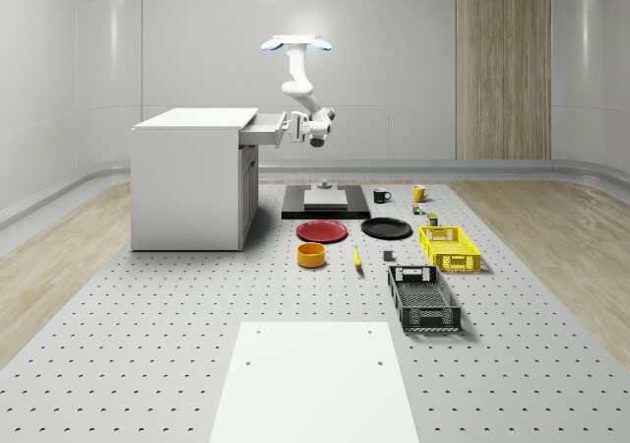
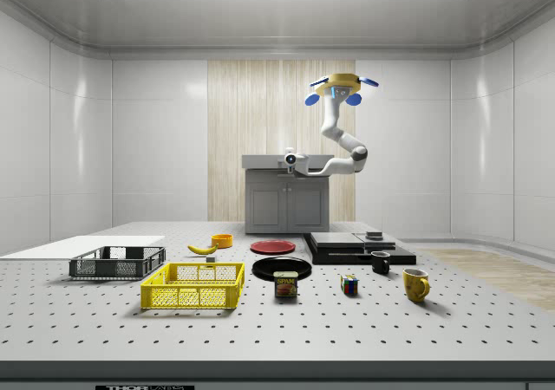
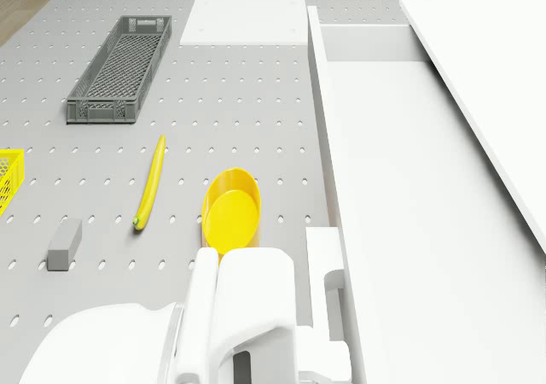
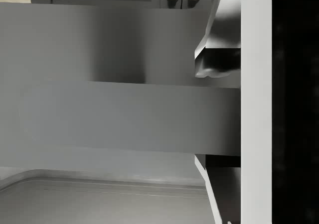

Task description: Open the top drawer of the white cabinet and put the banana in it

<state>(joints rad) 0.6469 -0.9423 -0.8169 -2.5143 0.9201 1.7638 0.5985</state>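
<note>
White cabinet (image 1: pixel 189 182) at the whole-scene view's left, top drawer (image 1: pixel 266 130) pulled partly out. Claw (image 1: pixel 295 128) sits at the drawer front; in the wrist view the handle bar (image 4: pixel 119 117) lies across between the two fingers (image 4: pixel 217 55), so it looks clamped on the handle, though contact is hard to confirm. Drone (image 1: pixel 295 42) hovers high, just right of the cabinet, over the black pad (image 1: pixel 326 207), arm bent down and left to the drawer. Moving right on the bench (image 1: pixel 148 364): red plate (image 1: pixel 322 230), orange bowl (image 1: pixel 311 255), then the banana (image 1: pixel 356 259) lying flat on the bench just right of the bowl, well apart from the cabinet. Further right black plate (image 1: pixel 386 228), grey crate (image 1: pixel 422 298), yellow crate (image 1: pixel 450 248). Drone view shows the drawer interior (image 3: pixel 401 213) open, white, with the banana (image 3: pixel 151 183) beside the bowl (image 3: pixel 231 211).
</note>
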